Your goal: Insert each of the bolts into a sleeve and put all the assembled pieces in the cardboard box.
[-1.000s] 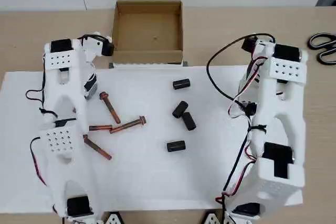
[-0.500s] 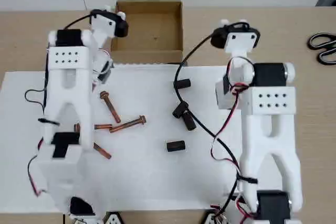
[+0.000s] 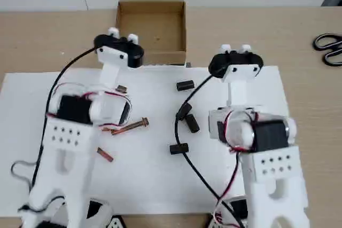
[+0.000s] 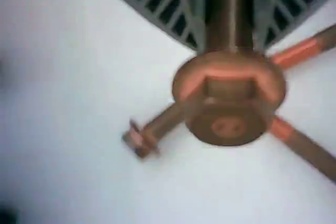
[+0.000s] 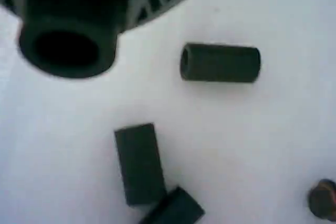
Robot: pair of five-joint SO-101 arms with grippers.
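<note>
A bolt (image 4: 229, 103) is being pinched by the left gripper (image 4: 229, 9). Its shank is being clamped between the dark ribbed jaws, and its flanged head is being pointed toward the wrist camera, raised above the white sheet (image 3: 149, 185). In the high view the left arm is being held out over the left part of the sheet, with its gripper end just short of the cardboard box (image 3: 151, 57). The box is standing open-topped on the table (image 3: 53, 36), at the sheet's far edge. Other bolts are lying on the sheet beside and under this arm. A loose bolt (image 3: 130, 127) is lying at a slant with its head toward the middle of the sheet, and a bolt stub (image 3: 105, 155) is being partly covered by the arm, nearer its base.

A sleeve (image 5: 67, 48) is being gripped by the right gripper (image 5: 68, 3) and kept off the sheet, with its open end turned toward the wrist camera. The right arm is being held out over the right part of the sheet. Four more sleeves are lying on the sheet between the two arms. A far sleeve (image 3: 185, 85) is lying near the box, a touching pair (image 3: 184, 111) is lying in the middle, and a near sleeve (image 3: 179, 148) is lying apart from them, closer to the arm bases. Scissors (image 3: 328, 49) are lying on the bare table, well apart from the sheet, at the right edge.
</note>
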